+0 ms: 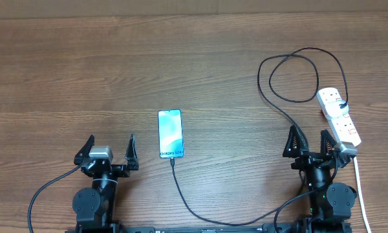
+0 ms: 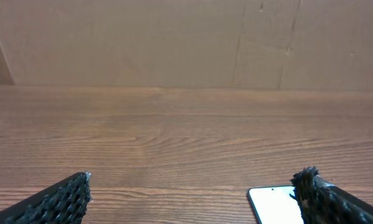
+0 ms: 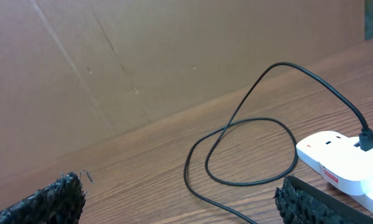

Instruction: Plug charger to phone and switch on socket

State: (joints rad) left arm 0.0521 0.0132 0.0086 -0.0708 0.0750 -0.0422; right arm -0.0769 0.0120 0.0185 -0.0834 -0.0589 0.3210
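Observation:
The phone (image 1: 170, 134) lies flat mid-table, its light blue screen up; its top corner shows in the left wrist view (image 2: 270, 202). The black charger cable (image 1: 181, 194) meets the phone's near end, runs along the front, then loops (image 1: 291, 77) (image 3: 236, 149) up to the white socket strip (image 1: 339, 116) (image 3: 342, 165), where its other end is plugged in. My left gripper (image 1: 110, 151) (image 2: 193, 193) is open and empty, left of the phone. My right gripper (image 1: 308, 144) (image 3: 183, 199) is open and empty, beside the strip's near end.
The strip's white cord (image 1: 360, 194) runs toward the front edge at the right. A brown cardboard wall (image 2: 186, 43) stands behind the table's far edge.

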